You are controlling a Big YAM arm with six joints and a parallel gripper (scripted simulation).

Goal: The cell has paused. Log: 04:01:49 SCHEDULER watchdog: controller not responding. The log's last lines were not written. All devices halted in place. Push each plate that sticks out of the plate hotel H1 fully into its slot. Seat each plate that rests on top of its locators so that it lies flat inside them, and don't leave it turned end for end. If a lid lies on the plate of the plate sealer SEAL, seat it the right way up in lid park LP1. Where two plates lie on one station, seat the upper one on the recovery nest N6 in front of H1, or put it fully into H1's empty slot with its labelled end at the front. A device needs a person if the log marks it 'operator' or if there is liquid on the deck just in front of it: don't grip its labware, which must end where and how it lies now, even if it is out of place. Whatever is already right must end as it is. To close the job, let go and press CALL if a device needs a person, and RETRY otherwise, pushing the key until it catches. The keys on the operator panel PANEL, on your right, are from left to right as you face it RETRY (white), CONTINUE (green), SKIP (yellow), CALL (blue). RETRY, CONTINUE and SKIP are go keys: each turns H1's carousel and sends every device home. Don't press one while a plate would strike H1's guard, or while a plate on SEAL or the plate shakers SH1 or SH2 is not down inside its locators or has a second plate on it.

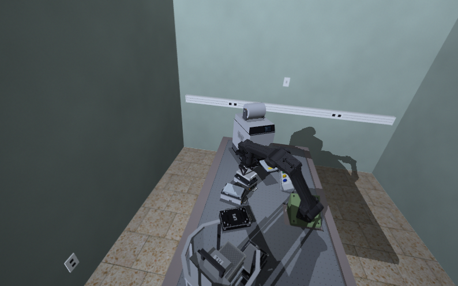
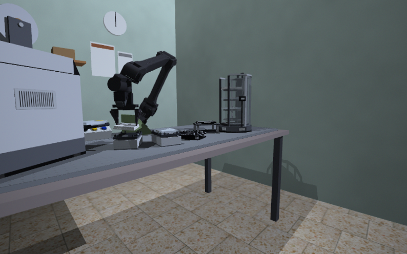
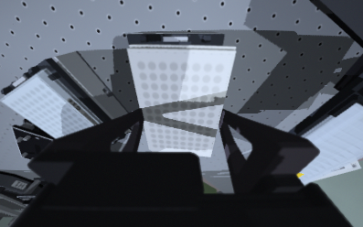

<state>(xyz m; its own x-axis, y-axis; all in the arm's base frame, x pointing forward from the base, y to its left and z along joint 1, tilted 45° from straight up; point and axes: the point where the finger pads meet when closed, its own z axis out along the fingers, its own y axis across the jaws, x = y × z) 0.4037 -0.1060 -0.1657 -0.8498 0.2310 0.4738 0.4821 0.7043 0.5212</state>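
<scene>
A white well plate [image 2: 126, 126] sits a little tilted, just above the black top of a plate shaker [image 2: 126, 142] near the sealer. It also shows in the overhead view [image 1: 246, 177] and in the wrist view [image 3: 181, 101]. My gripper [image 2: 125, 122] comes straight down over it, one finger on each long side, shut on the plate's edges [image 3: 181, 133]. A second shaker [image 2: 166, 136] beside it carries a white plate [image 3: 39, 107]. The plate hotel H1 [image 2: 235, 102] stands at the far end of the table.
The sealer SEAL [image 1: 253, 129] is at the table's end, with a white plate [image 1: 268, 166] bearing a small yellow mark in front of it. The key panel [image 1: 285, 182] is beside my arm. A black station [image 1: 235, 218] and a low nest [image 2: 204, 125] lie towards H1.
</scene>
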